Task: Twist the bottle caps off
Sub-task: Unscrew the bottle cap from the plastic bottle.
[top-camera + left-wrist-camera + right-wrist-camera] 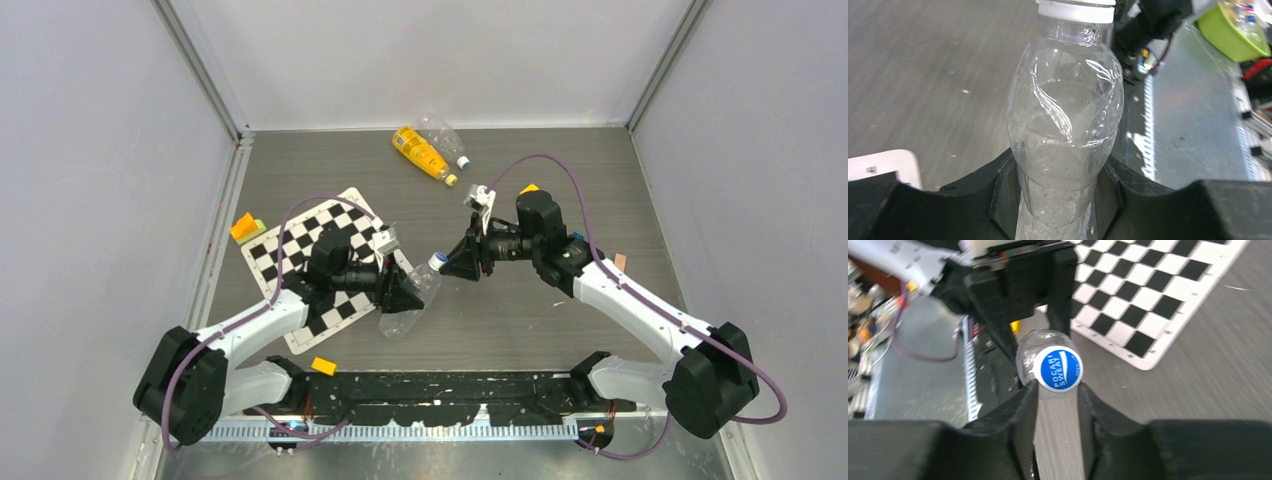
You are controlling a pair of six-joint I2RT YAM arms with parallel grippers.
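Note:
A clear crinkled bottle (405, 312) (1065, 125) is raised off the table, and my left gripper (403, 294) (1058, 187) is shut on its body. The bottle's neck points toward the right arm. Its cap (436, 263) (1058, 368) (1076, 10) has a white rim and a blue printed top. My right gripper (455, 262) (1058, 390) has its two fingertips open just short of that cap. At the back lie a yellow-orange bottle (420, 153) with a yellow cap (451, 181) and another clear bottle (440, 130) with a pale cap (463, 161).
A checkerboard sheet (320, 265) (1168, 295) lies under the left arm. Orange blocks sit at the left (245, 228), near the front rail (323, 366) and behind the right wrist (529, 188). A green bowl (1228, 32) stands off the table. Walls enclose three sides.

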